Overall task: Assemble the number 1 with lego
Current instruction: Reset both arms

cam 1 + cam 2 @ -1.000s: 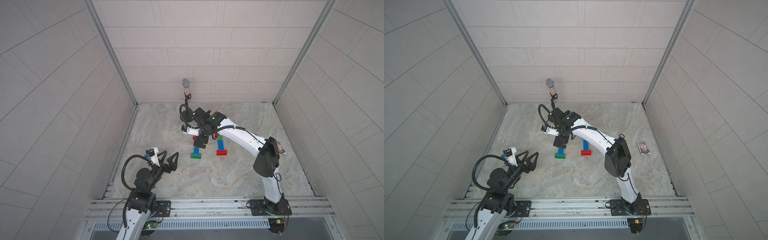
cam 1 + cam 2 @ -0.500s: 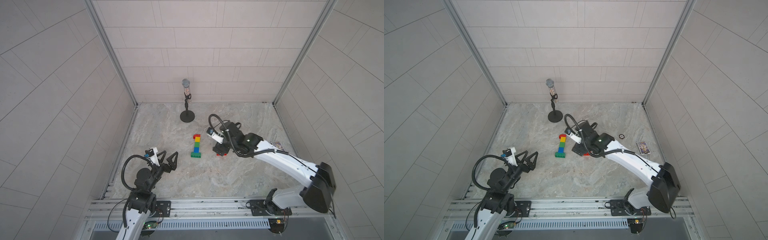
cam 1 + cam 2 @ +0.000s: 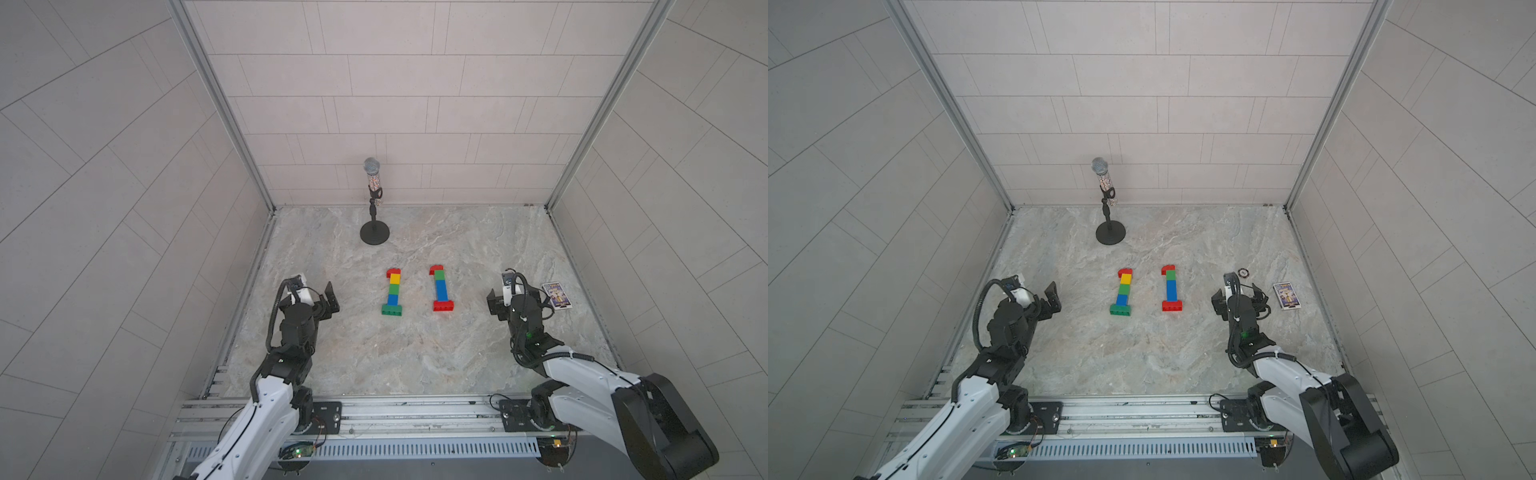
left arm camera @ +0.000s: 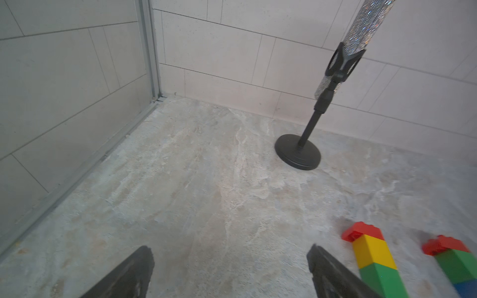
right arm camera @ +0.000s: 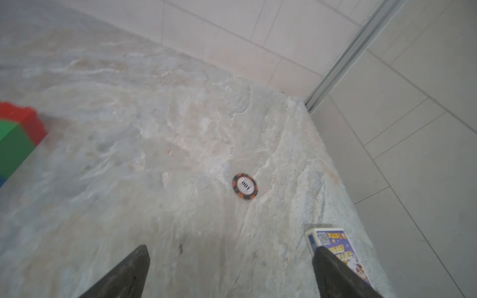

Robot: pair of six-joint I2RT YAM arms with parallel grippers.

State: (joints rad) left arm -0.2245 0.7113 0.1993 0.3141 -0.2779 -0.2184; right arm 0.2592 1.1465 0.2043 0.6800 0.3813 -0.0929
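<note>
Lego [image 3: 392, 293] in two flat ones, left gripper [image 4: 229, 248] and right gripper [image 5: 231, 248] agape, seemingly empty

Two numeral-1 figures lie flat, side by side and apart, at centre frame in both top views. Picture-left lego column [image 3: 392, 292]: long green base, then blue, green, yellow, red offset cap. Picture-right lego column [image 3: 440, 289]: long red base, blue, green, red cap.
</note>
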